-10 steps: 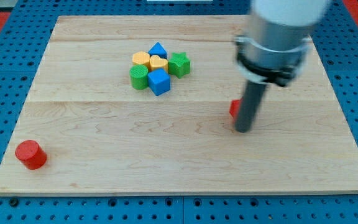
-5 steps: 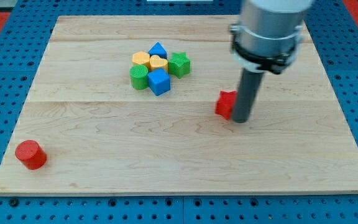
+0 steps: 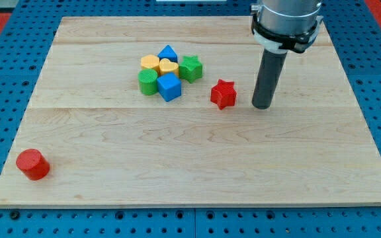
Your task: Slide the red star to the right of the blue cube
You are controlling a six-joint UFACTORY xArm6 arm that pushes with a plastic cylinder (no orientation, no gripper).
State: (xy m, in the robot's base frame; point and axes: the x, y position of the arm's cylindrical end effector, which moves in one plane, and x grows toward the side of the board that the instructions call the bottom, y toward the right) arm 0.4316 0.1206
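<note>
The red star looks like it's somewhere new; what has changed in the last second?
The red star slid toward the view's left and slightly up, closer to the blue cube, pushed by my tip. My tip also moved up the view and now stands apart from the star, on its right, with a gap between them. The cluster of blocks and the red cylinder stayed put.
</note>
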